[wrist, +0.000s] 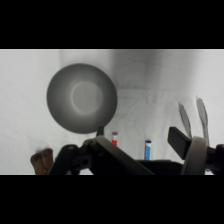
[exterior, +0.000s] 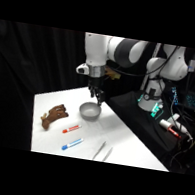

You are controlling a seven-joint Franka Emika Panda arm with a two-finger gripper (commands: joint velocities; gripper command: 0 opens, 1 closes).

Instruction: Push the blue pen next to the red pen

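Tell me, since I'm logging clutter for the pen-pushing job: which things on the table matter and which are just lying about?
Part of the job:
- blue pen
- red pen
- gripper, hanging over the bowl

Just lying about:
- grey bowl
- brown lumpy object
- metal tongs

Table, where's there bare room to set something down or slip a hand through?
The table is bare along its right side, right of the bowl and the tongs. A smaller bare patch lies at the far left corner, behind the brown lump. It is crowded in the middle, where the red pen, the blue pen and the hand above the bowl sit.
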